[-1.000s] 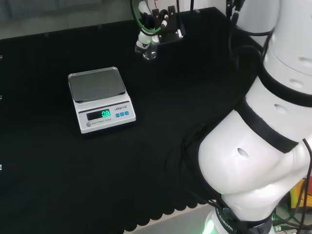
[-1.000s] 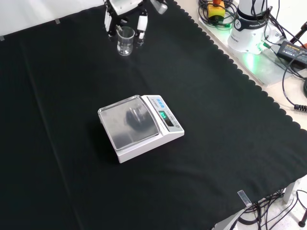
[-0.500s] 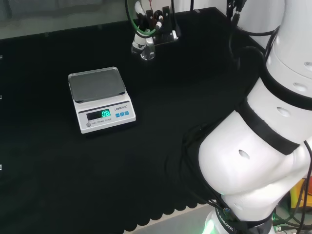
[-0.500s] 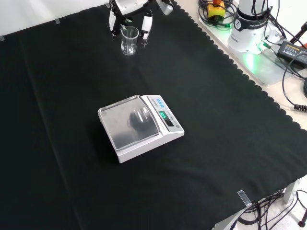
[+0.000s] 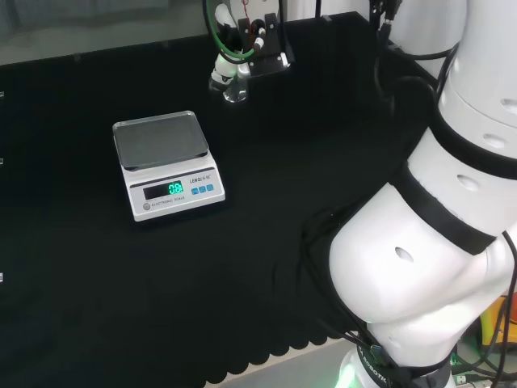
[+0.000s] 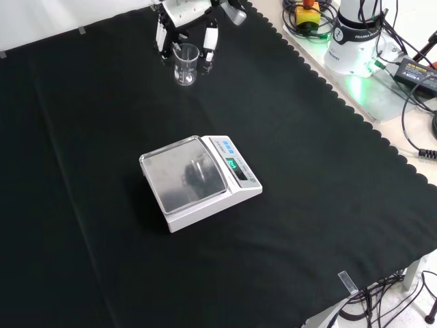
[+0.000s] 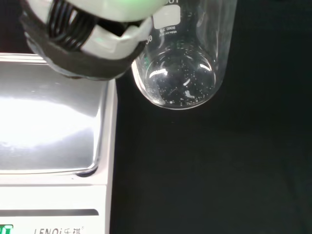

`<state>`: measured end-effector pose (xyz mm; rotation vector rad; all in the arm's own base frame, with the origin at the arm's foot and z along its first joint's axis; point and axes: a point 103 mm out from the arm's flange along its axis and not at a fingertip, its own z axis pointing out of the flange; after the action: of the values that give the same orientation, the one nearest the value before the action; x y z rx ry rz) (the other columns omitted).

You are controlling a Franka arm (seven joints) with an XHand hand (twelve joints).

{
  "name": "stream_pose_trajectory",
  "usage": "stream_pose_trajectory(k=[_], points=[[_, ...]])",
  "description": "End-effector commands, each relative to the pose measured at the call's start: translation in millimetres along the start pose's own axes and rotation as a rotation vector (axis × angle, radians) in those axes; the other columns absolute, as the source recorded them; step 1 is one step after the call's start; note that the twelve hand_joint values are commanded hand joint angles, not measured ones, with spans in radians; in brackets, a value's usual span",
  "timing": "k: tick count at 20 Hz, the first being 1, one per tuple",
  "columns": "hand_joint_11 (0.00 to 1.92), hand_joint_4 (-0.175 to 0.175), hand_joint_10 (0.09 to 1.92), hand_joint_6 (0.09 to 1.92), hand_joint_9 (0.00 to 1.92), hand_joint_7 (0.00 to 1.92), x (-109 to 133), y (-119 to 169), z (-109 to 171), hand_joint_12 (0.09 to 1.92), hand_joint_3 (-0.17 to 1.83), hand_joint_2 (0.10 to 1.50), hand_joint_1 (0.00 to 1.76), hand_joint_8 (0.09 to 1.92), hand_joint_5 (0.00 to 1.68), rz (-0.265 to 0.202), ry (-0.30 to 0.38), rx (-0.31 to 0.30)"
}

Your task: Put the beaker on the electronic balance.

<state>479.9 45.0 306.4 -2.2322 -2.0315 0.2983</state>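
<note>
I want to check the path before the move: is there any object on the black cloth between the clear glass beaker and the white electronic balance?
Nothing visible. The clear glass beaker, held by the black and white hand, has bare black cloth between it and the white electronic balance. The balance's steel pan is empty.

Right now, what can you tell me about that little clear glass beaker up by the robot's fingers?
The small clear glass beaker is a straight-sided cylinder with a rounded base and white printed markings on its wall. It looks empty apart from tiny specks or droplets at the bottom, seen in the wrist view. It stands upright between the fingers of the black and white hand, which close around it. The white electronic balance with a steel pan stands apart from it, its pan bare.
</note>
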Motion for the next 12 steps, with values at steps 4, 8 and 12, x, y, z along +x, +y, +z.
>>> stream_pose_trajectory(k=[4, 8, 12], points=[[1.7, -0.148, 0.09, 0.62, 1.58, 1.31, 37.1, 23.6, 2.4, 0.45, 0.12, 0.95, 1.18, 0.57, 1.21, -0.063, 0.053, -0.008], [1.7, -0.148, 0.09, 0.62, 1.58, 1.31, 60.1, 37.1, 4.1, 0.45, 0.12, 0.95, 1.18, 0.57, 1.21, -0.09, 0.074, -0.006], [1.7, -0.148, 0.09, 0.62, 1.58, 1.31, 84.7, 49.8, 7.3, 0.45, 0.12, 0.95, 1.18, 0.57, 1.21, -0.131, 0.11, -0.004]])
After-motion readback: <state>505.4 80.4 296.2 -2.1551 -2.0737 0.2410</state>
